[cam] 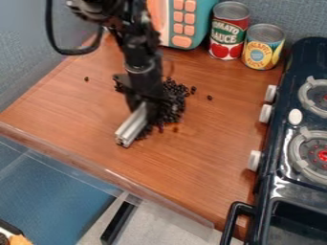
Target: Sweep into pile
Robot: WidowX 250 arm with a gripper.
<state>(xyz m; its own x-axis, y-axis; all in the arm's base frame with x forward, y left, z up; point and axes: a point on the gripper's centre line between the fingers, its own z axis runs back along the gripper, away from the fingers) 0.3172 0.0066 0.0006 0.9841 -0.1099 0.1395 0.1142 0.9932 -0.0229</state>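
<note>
The black gripper (pixel 144 103) hangs down over the left-middle of the wooden counter. It holds a silver metal bar (pixel 132 126) that slants down toward the lower left, its near end low over the wood. Dark beans (pixel 174 103) lie in a heap just right of and partly behind the gripper, trailing down along the bar's right side. Single beans lie apart from the heap, one to the right (pixel 209 97) and one to the far left (pixel 87 79). The arm hides part of the heap.
Behind stand a tomato sauce can (pixel 228 31), a pineapple can (pixel 262 46) and a teal toy microwave (pixel 199 24). A dark toy stove (pixel 290 143) with white knobs borders the right side. The counter (pixel 172 167) ends in a clear front edge.
</note>
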